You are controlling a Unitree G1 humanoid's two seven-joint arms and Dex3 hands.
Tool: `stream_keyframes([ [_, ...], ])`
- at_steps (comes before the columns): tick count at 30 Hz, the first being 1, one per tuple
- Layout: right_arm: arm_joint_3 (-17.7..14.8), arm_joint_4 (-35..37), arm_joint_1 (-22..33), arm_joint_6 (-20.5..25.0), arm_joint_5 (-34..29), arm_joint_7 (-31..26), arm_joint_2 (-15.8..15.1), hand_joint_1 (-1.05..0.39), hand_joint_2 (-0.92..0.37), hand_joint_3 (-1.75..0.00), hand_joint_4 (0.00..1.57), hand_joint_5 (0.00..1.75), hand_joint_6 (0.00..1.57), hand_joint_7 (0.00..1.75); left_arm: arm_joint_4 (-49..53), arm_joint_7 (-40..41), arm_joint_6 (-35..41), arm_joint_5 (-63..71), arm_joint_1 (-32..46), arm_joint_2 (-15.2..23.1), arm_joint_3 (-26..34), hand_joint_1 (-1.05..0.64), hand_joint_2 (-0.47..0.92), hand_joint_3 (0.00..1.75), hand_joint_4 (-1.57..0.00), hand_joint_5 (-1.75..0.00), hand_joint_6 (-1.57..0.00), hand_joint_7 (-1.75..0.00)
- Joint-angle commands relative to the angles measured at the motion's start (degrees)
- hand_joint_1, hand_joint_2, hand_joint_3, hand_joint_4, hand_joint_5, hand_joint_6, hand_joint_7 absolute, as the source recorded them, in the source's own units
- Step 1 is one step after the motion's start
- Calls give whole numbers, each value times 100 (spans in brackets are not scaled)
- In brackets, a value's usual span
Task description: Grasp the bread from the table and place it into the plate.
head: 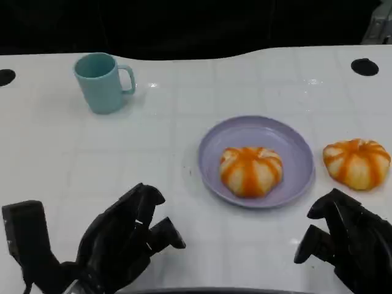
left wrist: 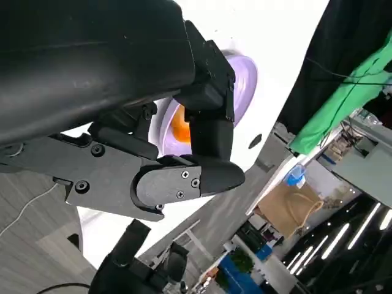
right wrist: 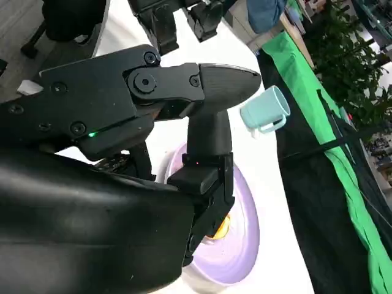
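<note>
Both hands are matte black throughout. The left hand (head: 125, 242) is built of blocky finger segments with rounded tips, and at about 9 o'clock of it sits a boxy black wrist housing. The right hand (head: 349, 239) has the same chunky, faceted black segments. In the left wrist view, small round screws dot the black finger plates (left wrist: 160, 184). In the right wrist view, a green light glows on the hand's shell (right wrist: 92, 134).

- Bread on the plate (head: 251, 171): pale cream with orange stripes.
- Second bread (head: 357, 162): same cream with orange stripes.
- Plate (head: 294, 144): lilac.
- Mug (head: 101, 82): pale teal.
- Table (head: 122, 159): white.
- Left hand (head: 125, 239) and right hand (head: 346, 239): black.
</note>
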Motion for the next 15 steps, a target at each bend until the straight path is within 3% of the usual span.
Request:
stream_keyframes([
  [1, -55, -87, 23, 5, 59, 9, -46, -47, -92, -33, 66, 175, 53, 159, -98, 163, -36, 6, 73, 54, 19, -55, 92, 47, -72, -175, -46, -174],
  [15, -64, -18, 2, -45, 5, 104, -100, -48, -92, -33, 66, 175, 54, 159, 16, 144, -120, 55, 23, 129, -55, -54, 92, 46, -74, -175, -48, -174],
])
